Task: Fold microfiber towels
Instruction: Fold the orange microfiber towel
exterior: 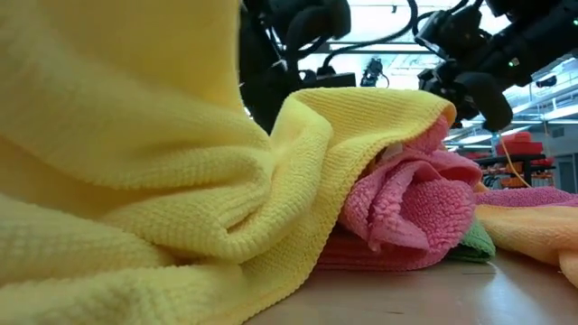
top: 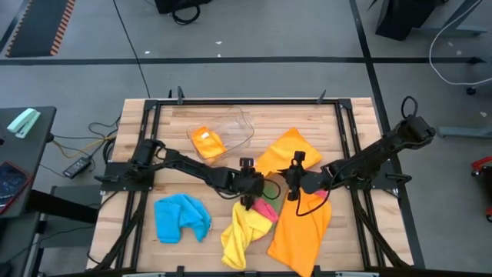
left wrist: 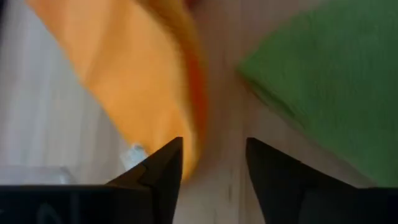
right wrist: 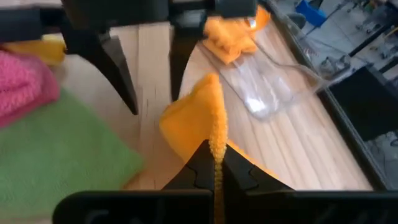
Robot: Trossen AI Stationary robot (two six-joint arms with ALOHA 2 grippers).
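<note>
An orange towel [top: 304, 223] lies spread at the table's middle right. My right gripper [right wrist: 217, 168] is shut on a raised fold of it. My left gripper [left wrist: 211, 168] stands open just left of that fold, fingers down over bare wood between the orange cloth [left wrist: 143, 81] and a green towel [left wrist: 329, 81]; I cannot tell whether it touches the cloth. A pink towel [exterior: 406, 208] rests on the green one [exterior: 479, 242], with a crumpled yellow towel [top: 242, 231] draped against it. A blue towel [top: 182, 217] lies bunched at the near left. My right gripper pinches a raised fold of the orange towel [right wrist: 217, 152] between its two fingers, the cloth's edge running back between them. It comes slanting down from the table's right side. The held fold stands up off the table; the rest of the towel lies on the wood.
A clear plastic tub [top: 231, 127] lies on the far middle of the table with a folded orange cloth [top: 207, 142] in it. A black frame [top: 246, 101] runs around the table top. Bare wood shows at the far right [top: 346, 131] and near left.
</note>
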